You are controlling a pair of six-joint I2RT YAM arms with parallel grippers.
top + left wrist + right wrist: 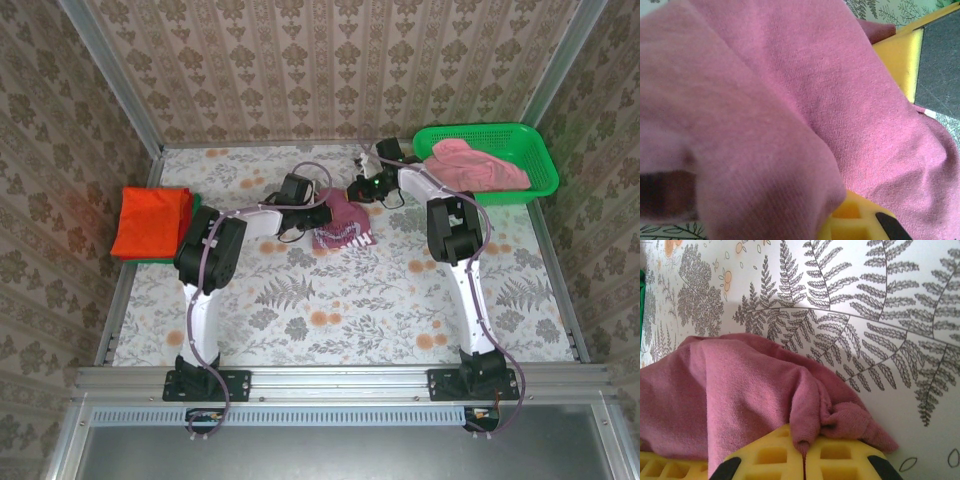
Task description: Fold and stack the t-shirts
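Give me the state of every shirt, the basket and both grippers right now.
maroon t-shirt: crumpled, on the table
basket: upright, holds the pink t-shirt
pink t-shirt: unfolded, heaped
orange t-shirt: folded, top of its pile
green t-shirt: under the orange, edge showing
left gripper: shut on maroon t-shirt
right gripper: shut on maroon t-shirt

Matt knit cloth, maroon t-shirt (730,395)
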